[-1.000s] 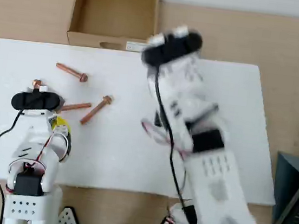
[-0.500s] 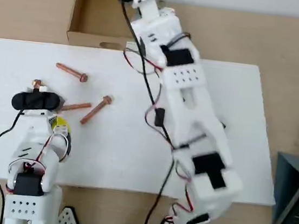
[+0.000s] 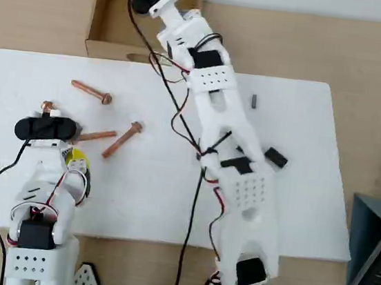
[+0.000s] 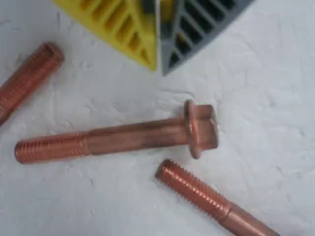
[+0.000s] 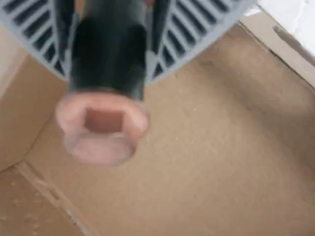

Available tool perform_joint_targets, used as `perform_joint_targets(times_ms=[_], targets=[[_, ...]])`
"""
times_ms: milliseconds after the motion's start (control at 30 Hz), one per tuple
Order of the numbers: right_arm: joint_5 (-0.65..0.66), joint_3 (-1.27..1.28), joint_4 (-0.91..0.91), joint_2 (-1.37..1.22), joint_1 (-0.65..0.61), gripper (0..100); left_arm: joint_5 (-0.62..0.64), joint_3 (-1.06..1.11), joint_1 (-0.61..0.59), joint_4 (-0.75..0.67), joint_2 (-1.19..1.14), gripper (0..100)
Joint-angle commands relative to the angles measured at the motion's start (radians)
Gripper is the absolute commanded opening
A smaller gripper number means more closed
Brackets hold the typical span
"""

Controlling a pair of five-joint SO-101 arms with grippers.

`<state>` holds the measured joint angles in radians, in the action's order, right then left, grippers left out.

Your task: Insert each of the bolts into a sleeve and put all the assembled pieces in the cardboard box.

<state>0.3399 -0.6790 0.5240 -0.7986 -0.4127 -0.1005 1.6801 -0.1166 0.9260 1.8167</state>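
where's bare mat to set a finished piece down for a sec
Bare: on the white mat, the near strip between the left arm and right arm, and its far left corner beside the cardboard box. Crowded: the bolts by the left gripper; two loose sleeves lie right of the right arm.
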Motion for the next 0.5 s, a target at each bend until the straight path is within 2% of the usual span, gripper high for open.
perform_joint_targets(times_ms=[0,200,467], targets=[[0.018,-0.137,-0.023,-0.016,0.001,1.3,-0.005,0.011,0.005,-0.006,0.007,0],[0.031,-0.209,0.063,-0.062,0.001,12.8,-0.005,0.011,0.005,-0.006,0.007,0],[0.029,-0.252,0.095,-0.077,0.001,13.1,-0.005,0.011,0.005,-0.006,0.007,0]])
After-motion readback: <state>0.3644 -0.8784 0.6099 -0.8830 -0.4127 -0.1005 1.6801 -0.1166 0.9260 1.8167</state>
